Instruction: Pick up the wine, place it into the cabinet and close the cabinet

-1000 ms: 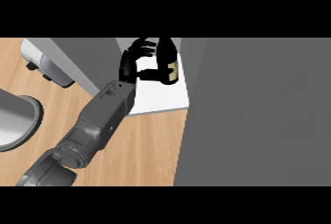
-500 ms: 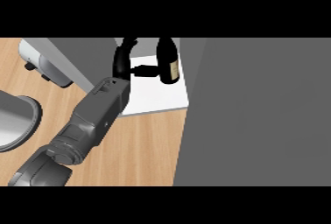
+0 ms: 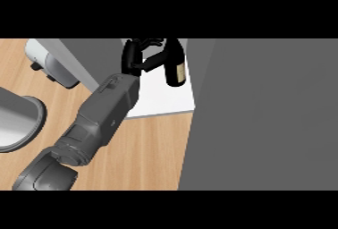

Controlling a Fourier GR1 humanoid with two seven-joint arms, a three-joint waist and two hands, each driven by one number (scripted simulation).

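Head view, looking steeply down. One grey forearm rises from the lower left corner and slants up toward the top middle, ending in a black hand. From this view alone it cannot be told which of the robot's arms this is, since no second arm shows.

The hand's fingers are spread and relaxed, not curled round anything, with the thumb pointing toward the wine bottle. The bottle is dark, with a pale label low on its body, and stands just to the right of the hand; the thumb tip is at its side, and whether they touch cannot be told. The bottle rests on the white cabinet shelf, which spreads below and to the right of the hand.

Right of the bottle, a large dark grey cabinet door fills the rest of the picture. Left of the hand, a grey panel slants down, with a pale grey appliance beyond it. Far below left, beside the elbow, stands a round grey cylinder on the wooden floor.
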